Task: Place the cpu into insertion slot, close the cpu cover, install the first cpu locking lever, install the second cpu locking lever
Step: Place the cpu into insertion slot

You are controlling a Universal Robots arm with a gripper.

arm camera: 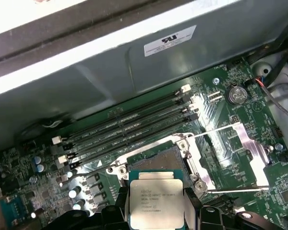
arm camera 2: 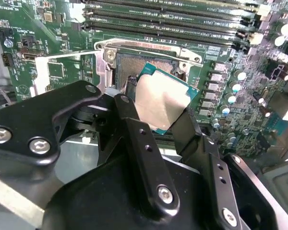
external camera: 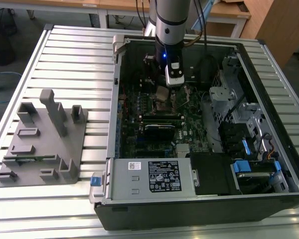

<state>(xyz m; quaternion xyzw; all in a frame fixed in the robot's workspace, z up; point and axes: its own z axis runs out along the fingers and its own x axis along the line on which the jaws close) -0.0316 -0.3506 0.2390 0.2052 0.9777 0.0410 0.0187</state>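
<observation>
Because the cpu (arm camera 2: 163,98) must, I judge, drop flat onto its contacts, my fingers (arm camera 2: 134,143) pinch it by opposite edges, tilted, just above the insertion slot (arm camera: 156,158). Beside the slot the cpu cover (arm camera: 252,146) lies swung open, leaving it clear for seating.

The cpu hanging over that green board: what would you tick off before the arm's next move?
1. cpu gripped by the end effector, fingers on two opposite edges: ok.
2. insertion slot empty, contact field bare: ok.
3. cpu cover swung open, off the slot: ok.
4. cpu square with the slot: cannot tell; it looks tilted in the second wrist view.
5. Gap between cpu and slot: cannot tell.
</observation>
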